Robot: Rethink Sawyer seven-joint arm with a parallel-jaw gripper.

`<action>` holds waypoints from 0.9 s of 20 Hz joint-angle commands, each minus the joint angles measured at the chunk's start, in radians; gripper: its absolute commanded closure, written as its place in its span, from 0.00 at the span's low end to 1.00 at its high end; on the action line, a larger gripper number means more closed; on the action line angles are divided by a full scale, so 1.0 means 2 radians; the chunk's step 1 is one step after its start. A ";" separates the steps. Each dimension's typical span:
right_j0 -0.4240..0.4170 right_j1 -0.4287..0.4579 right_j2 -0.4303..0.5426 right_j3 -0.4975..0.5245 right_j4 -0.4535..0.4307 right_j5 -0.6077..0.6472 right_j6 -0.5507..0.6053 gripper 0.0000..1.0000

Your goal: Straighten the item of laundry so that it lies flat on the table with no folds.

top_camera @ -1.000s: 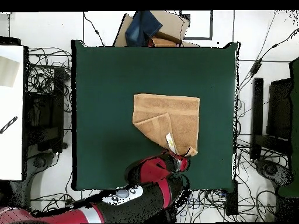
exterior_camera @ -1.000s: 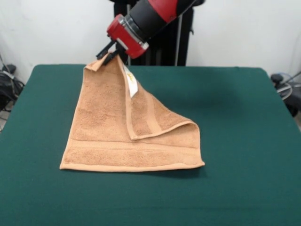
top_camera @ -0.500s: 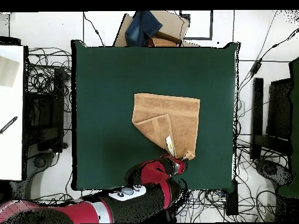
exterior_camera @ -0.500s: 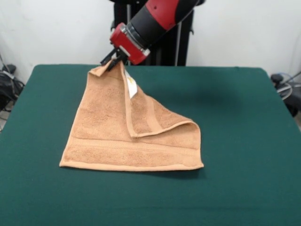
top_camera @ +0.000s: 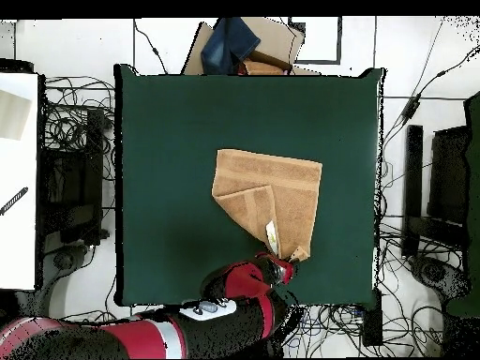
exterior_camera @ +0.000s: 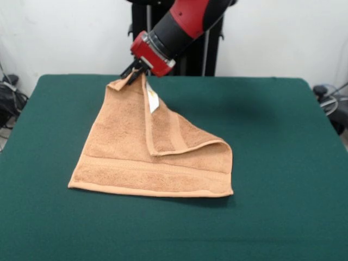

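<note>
Claw (exterior_camera: 134,71) pinched shut on a raised corner of the towel (exterior_camera: 152,152), near the robot's edge of the worktop. Draw the corner toward the robot-side edge, low and taut, until the diagonal fold opens.

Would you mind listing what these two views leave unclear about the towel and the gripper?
- Front view: the gripper is shut on the towel corner; the cloth hides the fingers' tips.
- Front view: the print on the white tag is too small to read.
- Both views: the folded flap hides the towel surface beneath it.
- Overhead view: the gripper's fingertips are hard to make out.
</note>
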 commanded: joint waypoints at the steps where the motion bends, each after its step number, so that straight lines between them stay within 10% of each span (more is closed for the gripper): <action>1: -0.011 0.011 0.093 0.003 0.038 -0.027 0.141 1.00; 18: -0.011 0.008 0.096 0.008 0.041 -0.038 0.134 1.00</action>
